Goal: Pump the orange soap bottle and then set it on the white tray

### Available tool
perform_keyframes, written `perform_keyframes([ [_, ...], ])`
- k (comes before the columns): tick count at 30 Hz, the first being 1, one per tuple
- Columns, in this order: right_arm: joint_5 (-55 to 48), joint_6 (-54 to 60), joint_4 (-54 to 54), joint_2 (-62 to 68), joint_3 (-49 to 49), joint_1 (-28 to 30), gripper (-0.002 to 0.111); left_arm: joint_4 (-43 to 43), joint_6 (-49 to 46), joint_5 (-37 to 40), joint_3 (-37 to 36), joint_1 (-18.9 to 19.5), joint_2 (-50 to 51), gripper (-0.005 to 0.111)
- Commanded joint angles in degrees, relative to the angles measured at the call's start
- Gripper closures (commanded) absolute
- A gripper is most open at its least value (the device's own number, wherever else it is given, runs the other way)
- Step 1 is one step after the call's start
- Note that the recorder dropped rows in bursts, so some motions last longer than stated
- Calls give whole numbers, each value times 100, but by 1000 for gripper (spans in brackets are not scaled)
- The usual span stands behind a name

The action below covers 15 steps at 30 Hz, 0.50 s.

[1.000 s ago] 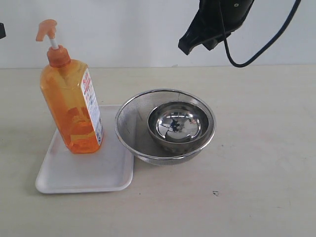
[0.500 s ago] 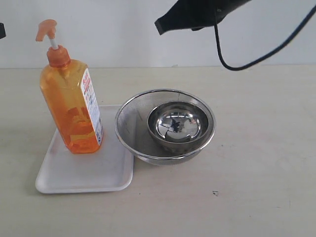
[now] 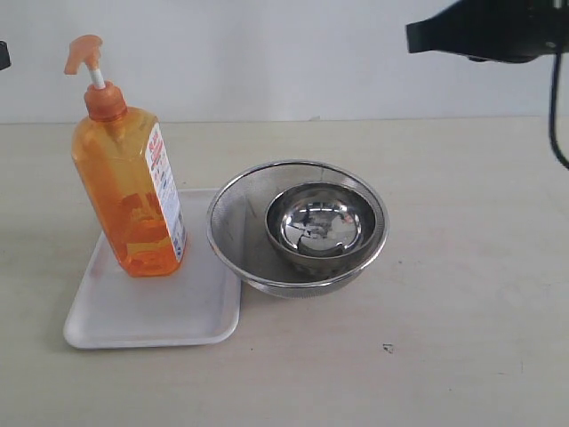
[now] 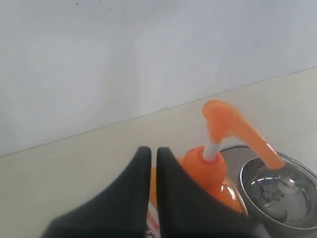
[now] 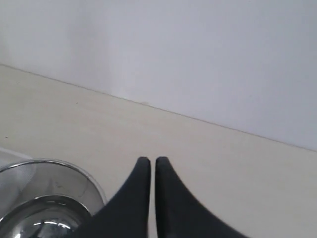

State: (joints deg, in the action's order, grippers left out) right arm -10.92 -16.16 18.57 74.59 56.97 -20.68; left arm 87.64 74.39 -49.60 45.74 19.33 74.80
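Label (image 3: 166,191) white-and-red, print too small to read. Orange soap bottle (image 3: 124,196) translucent, upright on white tray (image 3: 151,320), 9 o'clock from steel bowls (image 3: 316,222). Left end effector (image 4: 154,151) together, empty; right end effector (image 5: 153,161) same.

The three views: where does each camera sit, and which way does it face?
Exterior view: off the arms, raised, looking down at the orange soap bottle on the white tray; right gripper shows at top.
Left wrist view: behind the shut left gripper, facing the bottle's pump.
Right wrist view: behind the shut right gripper, facing the wall.
Shared: all three show the steel bowls.
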Motion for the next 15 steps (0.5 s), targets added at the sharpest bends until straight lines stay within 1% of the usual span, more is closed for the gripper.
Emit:
perform_keyframes([
  [1, 311, -43, 12, -707, -584, 436, 108, -1, 55, -5, 21, 21, -41, 102],
  [6, 426, -43, 12, -1325, -1089, 759, 108, -1, 55, -5, 21, 21, -41, 102],
  [15, 388, 16, 12, -2148, -1571, 818, 108, -1, 55, -5, 21, 21, -41, 102],
])
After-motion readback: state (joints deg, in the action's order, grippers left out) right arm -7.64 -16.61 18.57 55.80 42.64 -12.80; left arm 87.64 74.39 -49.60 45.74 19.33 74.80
